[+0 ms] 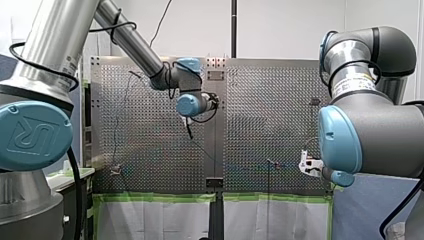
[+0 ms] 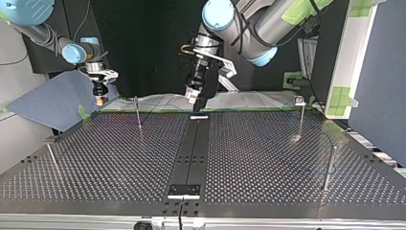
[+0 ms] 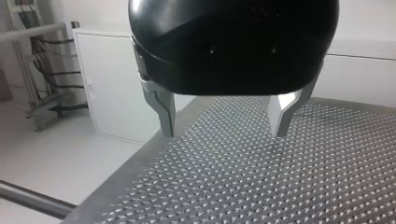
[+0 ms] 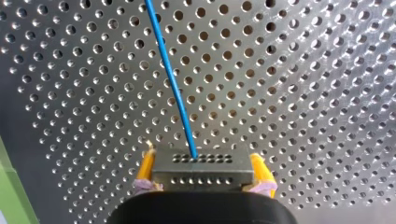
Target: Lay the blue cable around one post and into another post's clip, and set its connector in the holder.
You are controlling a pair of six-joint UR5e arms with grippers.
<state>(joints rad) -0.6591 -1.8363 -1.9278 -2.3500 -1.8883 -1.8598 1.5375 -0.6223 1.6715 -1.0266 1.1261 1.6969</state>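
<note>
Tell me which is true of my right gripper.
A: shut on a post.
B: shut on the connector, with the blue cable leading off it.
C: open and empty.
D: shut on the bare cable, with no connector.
B: in the right wrist view the right gripper has its yellow pads pressed on both sides of the connector, and the blue cable runs from its face.

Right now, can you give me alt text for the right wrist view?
My right tool, with yellow pads, grips a dark grey rectangular connector dotted with small holes. A thin blue cable runs from its middle away over the perforated metal board.
</note>
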